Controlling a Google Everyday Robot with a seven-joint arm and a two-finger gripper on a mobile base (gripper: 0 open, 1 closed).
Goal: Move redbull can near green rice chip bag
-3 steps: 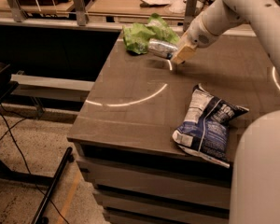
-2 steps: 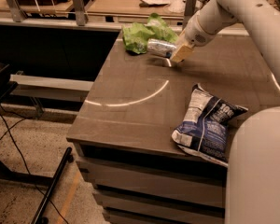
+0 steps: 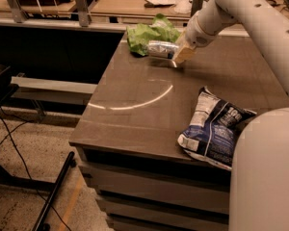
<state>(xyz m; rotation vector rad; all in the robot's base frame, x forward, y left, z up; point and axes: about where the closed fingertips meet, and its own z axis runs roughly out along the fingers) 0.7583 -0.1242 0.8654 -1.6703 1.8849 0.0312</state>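
Observation:
The redbull can lies on its side at the far edge of the brown table, its left end touching the crumpled green rice chip bag. My gripper is at the can's right end, low over the table, with the white arm reaching in from the upper right. The gripper's tan tip meets the end of the can.
A larger dark blue and white chip bag lies near the table's front right edge. My white body fills the lower right. A back counter with papers runs behind the table. Dark stand legs and cables are on the floor at left.
The arm has shifted slightly. The can stays against the green bag with the gripper at its right end.

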